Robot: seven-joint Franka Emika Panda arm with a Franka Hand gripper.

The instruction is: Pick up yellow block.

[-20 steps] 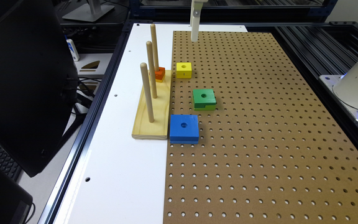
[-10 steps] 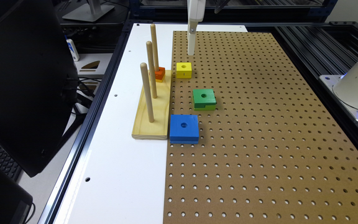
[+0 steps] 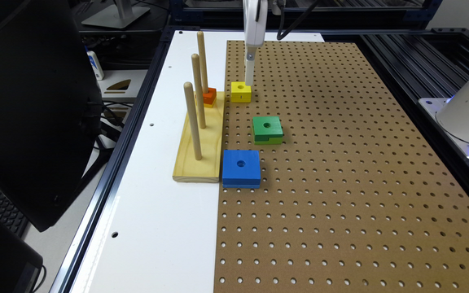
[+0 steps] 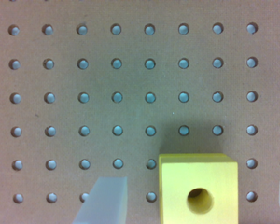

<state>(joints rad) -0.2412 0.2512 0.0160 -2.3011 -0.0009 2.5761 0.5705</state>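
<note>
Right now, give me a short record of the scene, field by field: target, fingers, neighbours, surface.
target: yellow block, upright, hole facing up
fingers: open, one finger on each side of the target, not touching it
neighbours: orange block on the peg base; green block; blue block
surface: brown pegboard

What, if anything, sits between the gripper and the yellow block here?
Nothing visible. The gripper hangs just above the yellow block, and in the wrist view its fingers are spread to either side of the block on bare pegboard.
</note>
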